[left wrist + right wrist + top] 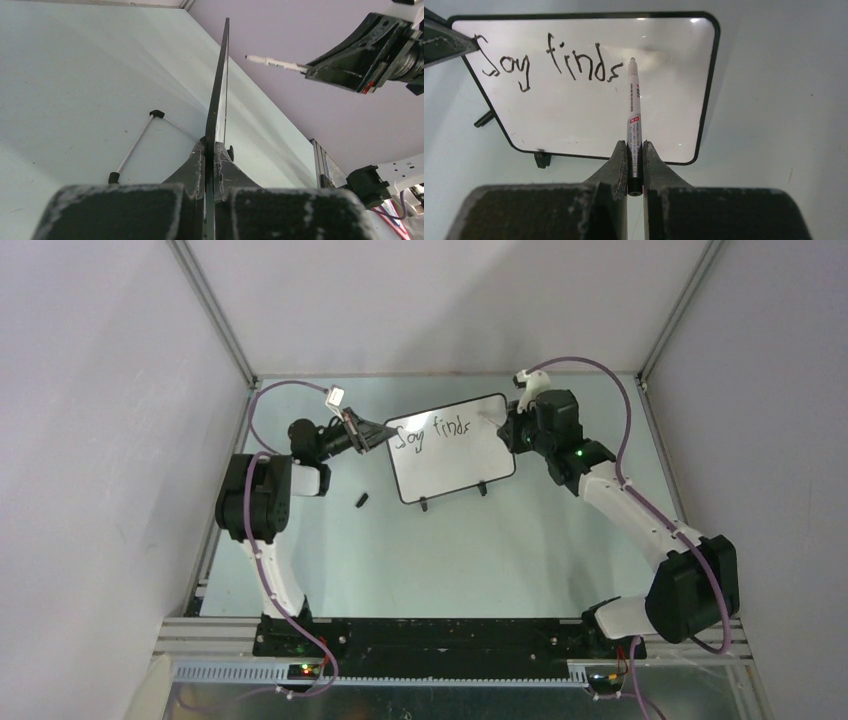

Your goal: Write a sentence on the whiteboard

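The whiteboard (455, 468) stood near the far middle of the tabletop (420, 560), propped on its two black feet (424, 505) with its written face turned up and toward the arms. Its long axis ran left to right across the tabletop, the right end set a little farther back than the left. The sentence (432, 433) ran along that axis in the upper half of the board and read "Joy finds" in one line, with the area below it blank.

The left end effector (380, 432) was closed on the board's left edge, its fingers pinching the thin frame, which the left wrist view showed edge-on. The right end effector (634, 150) was clamped tight on a marker pen (633, 112), whose barrel pointed away from the wrist toward the board. The pen's tip sat just past the last letter of "finds". From the left wrist view the tip stood just off the board face, not touching it.

A small black piece (362, 500) lay on the tabletop near the board's lower left corner, apart from the feet and below the left end effector. Purple cables looped beside both arms.
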